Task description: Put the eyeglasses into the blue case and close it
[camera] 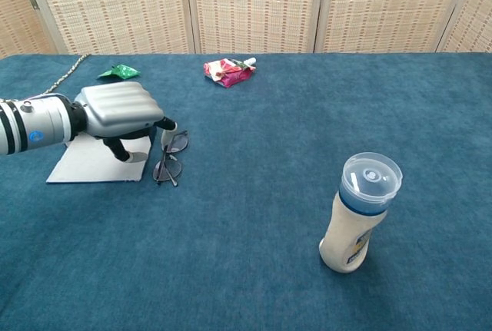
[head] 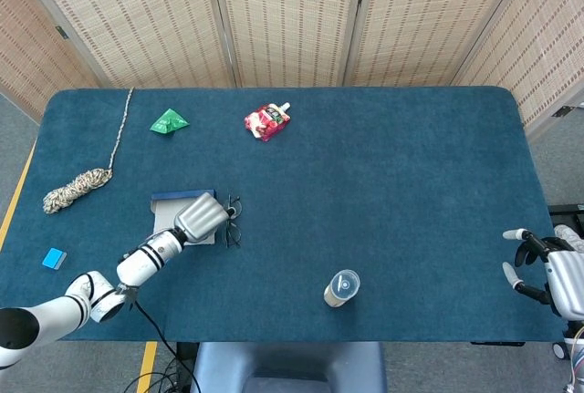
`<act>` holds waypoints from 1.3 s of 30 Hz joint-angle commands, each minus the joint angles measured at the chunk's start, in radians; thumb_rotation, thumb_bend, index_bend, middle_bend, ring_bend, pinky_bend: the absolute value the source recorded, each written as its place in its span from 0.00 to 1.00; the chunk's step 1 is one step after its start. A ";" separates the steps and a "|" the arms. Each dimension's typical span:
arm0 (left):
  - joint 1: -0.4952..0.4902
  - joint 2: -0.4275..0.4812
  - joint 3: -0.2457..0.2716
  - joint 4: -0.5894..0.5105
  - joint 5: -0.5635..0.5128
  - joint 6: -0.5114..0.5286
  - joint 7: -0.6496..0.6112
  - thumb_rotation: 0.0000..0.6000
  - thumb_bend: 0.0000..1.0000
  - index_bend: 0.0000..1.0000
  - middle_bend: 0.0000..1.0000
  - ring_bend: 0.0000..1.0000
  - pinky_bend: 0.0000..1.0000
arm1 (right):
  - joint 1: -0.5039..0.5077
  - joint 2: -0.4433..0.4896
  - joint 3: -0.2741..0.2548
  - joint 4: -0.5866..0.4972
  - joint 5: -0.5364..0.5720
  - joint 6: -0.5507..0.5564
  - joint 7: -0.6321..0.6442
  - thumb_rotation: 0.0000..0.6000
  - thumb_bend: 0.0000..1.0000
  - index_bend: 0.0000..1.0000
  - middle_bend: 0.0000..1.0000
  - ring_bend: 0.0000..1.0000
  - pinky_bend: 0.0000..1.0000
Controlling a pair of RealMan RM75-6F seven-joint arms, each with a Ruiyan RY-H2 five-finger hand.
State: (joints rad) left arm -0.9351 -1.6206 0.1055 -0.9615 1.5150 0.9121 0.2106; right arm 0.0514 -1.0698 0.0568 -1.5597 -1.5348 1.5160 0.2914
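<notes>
**A:** ok so reading left to right. The blue case lies open and flat at the left of the worktop, pale lining up, so it's ready to take something. The left hand hangs right over it, fingers curled down, tips at the case's right edge.

**B:** is it holding the eyeglasses?

**A:** honestly can't tell. They're folded on the cloth, just beside the case's right edge. One fingertip sits right at the frame, but I can't see a pinch around it. My guess is it's lining up to drag or lift them sideways into the lining.

**B:** makes sense, shortest trip. What about the bottle?

**A:** upright, well apart, not in the way.

**B:** and the right hand?

**A:** parked off the worktop's right edge, fingers apart, nothing in it. Probably waiting to help close the lid, since nothing's in the case yet.
</notes>
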 commanded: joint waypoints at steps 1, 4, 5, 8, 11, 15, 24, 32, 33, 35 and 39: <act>0.003 -0.006 -0.006 0.005 0.003 -0.006 -0.001 1.00 0.38 0.41 0.92 0.87 0.87 | 0.001 0.000 0.000 -0.001 -0.001 -0.001 -0.001 1.00 0.34 0.33 0.62 0.59 0.35; 0.006 -0.014 -0.014 0.011 0.007 -0.009 -0.005 1.00 0.38 0.41 0.92 0.87 0.87 | 0.001 0.002 0.001 -0.002 -0.001 -0.001 -0.002 1.00 0.35 0.33 0.62 0.59 0.35; 0.007 -0.016 -0.017 0.011 0.010 -0.008 -0.009 1.00 0.38 0.41 0.92 0.87 0.87 | 0.001 0.002 0.001 -0.002 0.000 -0.001 -0.003 1.00 0.35 0.33 0.62 0.59 0.35; 0.007 -0.024 -0.022 0.014 0.021 -0.007 -0.023 1.00 0.38 0.41 0.92 0.87 0.87 | 0.001 0.002 0.001 -0.003 0.001 -0.002 -0.003 1.00 0.35 0.33 0.62 0.59 0.35; 0.007 -0.035 -0.031 0.025 0.033 0.002 -0.031 1.00 0.38 0.41 0.92 0.87 0.87 | 0.000 0.002 0.000 -0.003 0.002 -0.003 -0.005 1.00 0.35 0.33 0.62 0.59 0.35; 0.006 -0.039 -0.045 0.030 0.042 0.012 -0.042 1.00 0.38 0.41 0.92 0.87 0.87 | -0.003 0.004 0.001 -0.005 0.004 0.000 -0.007 1.00 0.35 0.33 0.62 0.59 0.35; 0.003 -0.049 -0.051 0.032 0.065 0.006 -0.052 1.00 0.38 0.41 0.92 0.87 0.87 | -0.005 0.004 0.001 -0.005 0.005 0.001 -0.007 1.00 0.35 0.33 0.62 0.59 0.35; -0.008 -0.092 -0.064 0.067 0.068 -0.017 -0.044 1.00 0.38 0.41 0.92 0.87 0.87 | -0.006 0.004 0.001 -0.004 0.007 0.000 -0.008 1.00 0.35 0.33 0.63 0.59 0.35; -0.011 -0.097 -0.067 0.075 0.067 -0.025 -0.042 1.00 0.38 0.41 0.92 0.87 0.87 | -0.007 0.004 0.001 -0.005 0.007 0.000 -0.008 1.00 0.35 0.33 0.63 0.59 0.35; -0.015 -0.105 -0.069 0.089 0.066 -0.035 -0.038 1.00 0.38 0.42 0.92 0.87 0.87 | -0.008 0.005 0.001 -0.005 0.008 0.001 -0.009 1.00 0.35 0.33 0.62 0.59 0.35; -0.013 -0.108 -0.071 0.098 0.064 -0.039 -0.040 1.00 0.38 0.44 0.92 0.87 0.87 | -0.011 0.006 0.001 -0.005 0.011 0.003 -0.009 1.00 0.35 0.33 0.63 0.60 0.35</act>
State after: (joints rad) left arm -0.9483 -1.7284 0.0343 -0.8638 1.5796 0.8732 0.1714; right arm 0.0402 -1.0639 0.0578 -1.5648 -1.5244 1.5195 0.2823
